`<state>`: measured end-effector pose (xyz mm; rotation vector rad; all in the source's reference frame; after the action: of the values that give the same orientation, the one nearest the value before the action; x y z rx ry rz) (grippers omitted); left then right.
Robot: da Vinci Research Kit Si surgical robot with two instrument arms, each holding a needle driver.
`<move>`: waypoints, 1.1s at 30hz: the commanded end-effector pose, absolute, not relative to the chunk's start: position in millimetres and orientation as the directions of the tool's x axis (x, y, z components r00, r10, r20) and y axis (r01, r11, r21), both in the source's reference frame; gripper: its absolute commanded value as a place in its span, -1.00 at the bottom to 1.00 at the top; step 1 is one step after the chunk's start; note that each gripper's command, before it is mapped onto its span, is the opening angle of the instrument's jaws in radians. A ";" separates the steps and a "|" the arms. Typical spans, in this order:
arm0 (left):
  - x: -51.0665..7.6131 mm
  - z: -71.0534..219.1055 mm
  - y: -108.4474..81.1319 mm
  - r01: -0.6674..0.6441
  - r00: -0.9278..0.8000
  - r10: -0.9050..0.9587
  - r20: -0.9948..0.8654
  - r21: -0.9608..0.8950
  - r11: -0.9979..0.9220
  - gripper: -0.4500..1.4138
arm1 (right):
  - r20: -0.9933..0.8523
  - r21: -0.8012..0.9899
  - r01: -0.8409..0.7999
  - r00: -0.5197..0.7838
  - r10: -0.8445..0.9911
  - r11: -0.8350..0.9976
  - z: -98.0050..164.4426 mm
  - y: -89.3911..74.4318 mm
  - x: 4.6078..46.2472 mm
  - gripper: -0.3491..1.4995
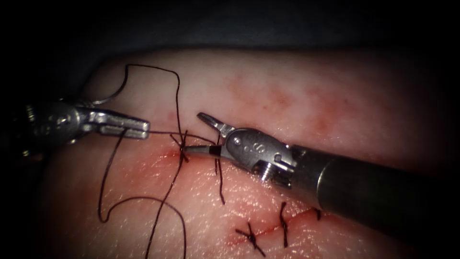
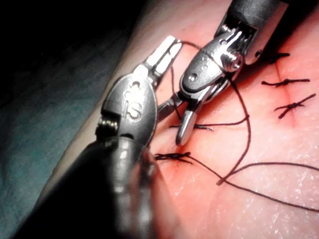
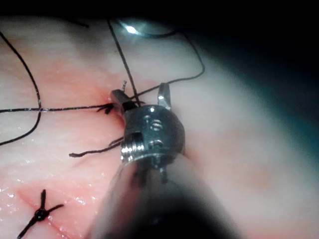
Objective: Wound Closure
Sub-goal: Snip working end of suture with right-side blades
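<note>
On the tissue (image 1: 297,110), the cut (image 1: 165,154) runs down to the right. My left tool (image 1: 139,128) is shut on the thread (image 1: 163,133), which stretches taut to a knot (image 1: 182,146) at the cut's upper end. The right tool (image 1: 194,133) stands open at that knot, one jaw above the thread and one at the knot, holding nothing. The curved needle (image 1: 111,95) lies free on the tissue behind the left tool, left of the cut, held by neither tool. Close up I see the left tool (image 2: 167,52), the right tool (image 2: 172,123), the knot (image 2: 172,157), and again the right tool (image 3: 140,93), knot (image 3: 106,108) and needle (image 3: 144,30).
Three finished stitches (image 1: 251,236) (image 1: 283,230) (image 1: 317,213) cross the lower cut, and one more with a loose tail (image 1: 220,184) sits beside the right tool. Slack thread loops (image 1: 143,201) over the tissue at lower left. Red fluid (image 1: 158,165) stains the skin around the knot.
</note>
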<state>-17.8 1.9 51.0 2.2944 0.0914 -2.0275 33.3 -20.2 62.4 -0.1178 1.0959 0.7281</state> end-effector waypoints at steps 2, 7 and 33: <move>-18.5 51.1 2.5 0.097 0.123 -0.012 -0.992 0.024 -0.995 -1.00 | -0.848 0.242 -0.580 0.264 0.460 0.778 62.8 -19.8 35.0 0.80; -18.8 50.5 2.0 0.099 0.122 -0.017 -0.992 0.029 -0.995 -1.00 | -0.850 0.231 -0.573 0.275 0.450 0.787 63.3 -19.8 35.5 0.78; -20.2 48.3 -1.7 0.142 0.111 -0.058 -0.992 0.074 -0.987 -1.00 | -0.844 0.226 -0.558 0.297 0.446 0.798 63.6 -19.8 35.3 -1.00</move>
<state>-19.5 -2.5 48.0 2.2230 0.0879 -2.0009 34.3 -20.4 63.4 -0.1166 1.0757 0.6685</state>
